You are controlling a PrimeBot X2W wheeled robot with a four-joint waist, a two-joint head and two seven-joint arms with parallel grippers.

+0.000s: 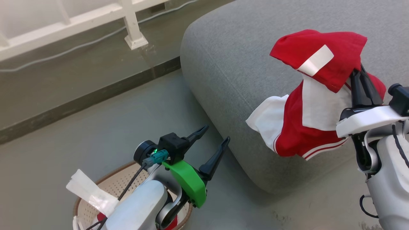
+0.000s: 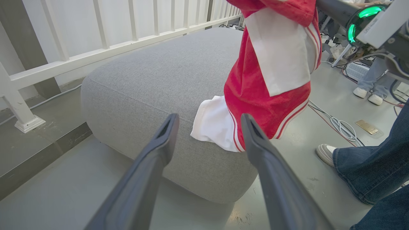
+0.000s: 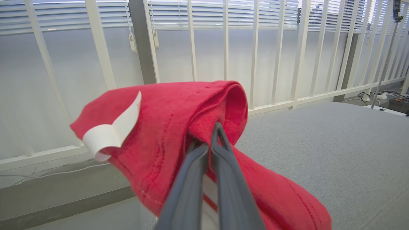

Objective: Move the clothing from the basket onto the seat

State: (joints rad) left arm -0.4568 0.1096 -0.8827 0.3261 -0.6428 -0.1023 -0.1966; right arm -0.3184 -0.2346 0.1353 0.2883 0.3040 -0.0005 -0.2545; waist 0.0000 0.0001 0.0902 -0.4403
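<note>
Around me the floor is smooth and grey-green, with a dark strip edging a ledge. On that ledge stands a white railing of upright slats with one squared post foot, and a pale cable trails along it. Beyond it I see slatted blinds, softly lit. A person's jeans leg and pale shoe stand near loose cables.

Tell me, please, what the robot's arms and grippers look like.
The left gripper and right gripper each have two long, dark fingers. The left has a green bracket, a teal plug and a black cable; the right has a white bracket. The left forearm and right forearm are pale grey.
</note>
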